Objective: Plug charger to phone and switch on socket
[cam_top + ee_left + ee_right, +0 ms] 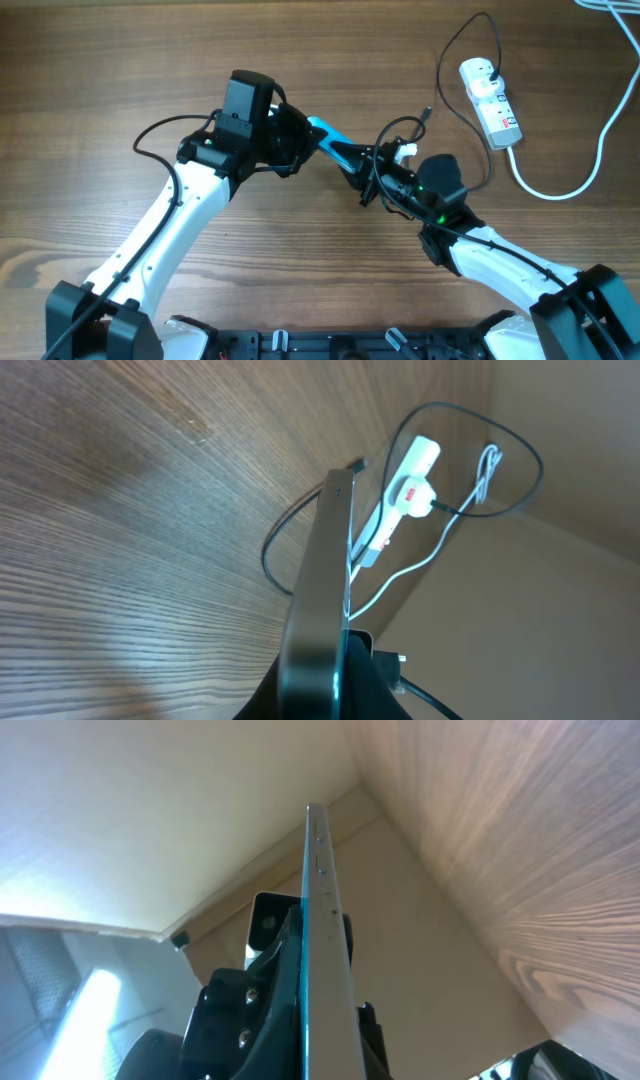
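The phone (328,136) hangs edge-on above the table's middle, its cyan screen showing between both grippers. My left gripper (308,133) is shut on its left end, and the left wrist view shows the phone's grey edge (320,590) clamped in the jaws. At the other end my right gripper (365,165) is shut on the phone (325,940). The charger (445,60) is a thin black cable looping from the white adapter (478,72), and its plug tip (427,113) lies free on the wood. The socket (497,110) lies at the back right.
The socket's thick white cord (590,150) curves off to the right edge of the table. A loop of black cable (395,128) lies close behind my right gripper. The socket (400,500) and cable also show in the left wrist view beyond the phone.
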